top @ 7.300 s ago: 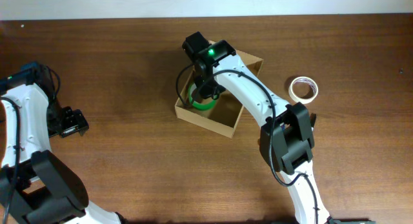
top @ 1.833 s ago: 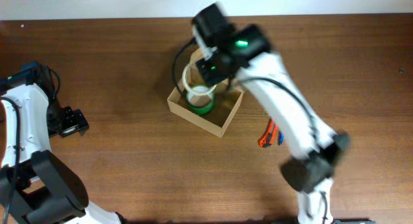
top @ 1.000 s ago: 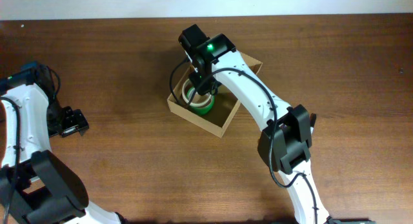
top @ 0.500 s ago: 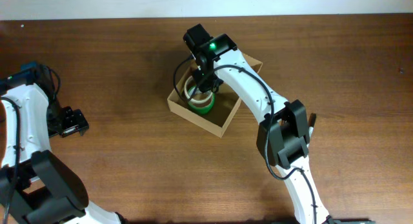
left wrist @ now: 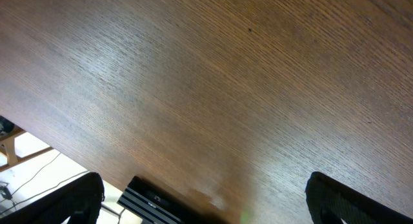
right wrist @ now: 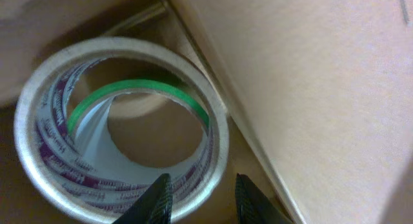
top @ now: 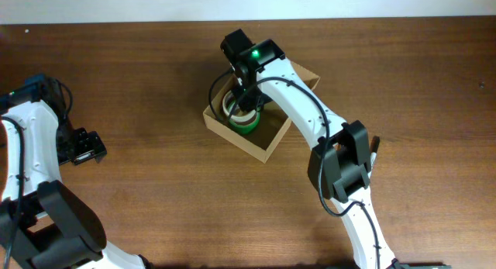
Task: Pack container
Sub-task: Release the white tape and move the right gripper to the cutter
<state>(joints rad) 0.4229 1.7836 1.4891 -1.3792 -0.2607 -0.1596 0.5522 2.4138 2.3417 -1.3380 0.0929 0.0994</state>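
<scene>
**Overhead.** A dark brown table [top: 155,75] with fine straight grain fills the view, and a pale wall strip [top: 116,5] runs along its far edge. The container [top: 267,141], a plain tan cardboard box with thin walls, sits askew at the far middle of the table, with its flap lid [top: 304,74] folded open on the far right side. The white right arm reaches down into the box, placing the right gripper [top: 246,106] over a whitish tape roll [top: 229,108] that lies on a green tape roll [top: 246,125]. The left gripper [top: 81,147] rests well apart, near the left edge.

**Left wrist.** Matte wood grain runs diagonally. The two black fingertips [left wrist: 71,199] sit at the lower corners, spread wide with nothing between them. A pale floor with cables [left wrist: 32,166] shows beyond the table edge.

**Right wrist.** The translucent ring, with purple print on its inner face, lies flat in a box corner beside a smooth cardboard wall [right wrist: 310,88]. The green roll shows through its hole. The dark fingers [right wrist: 158,199] are slightly parted and stand astride the ring's near wall. Whether they touch it cannot be told.
</scene>
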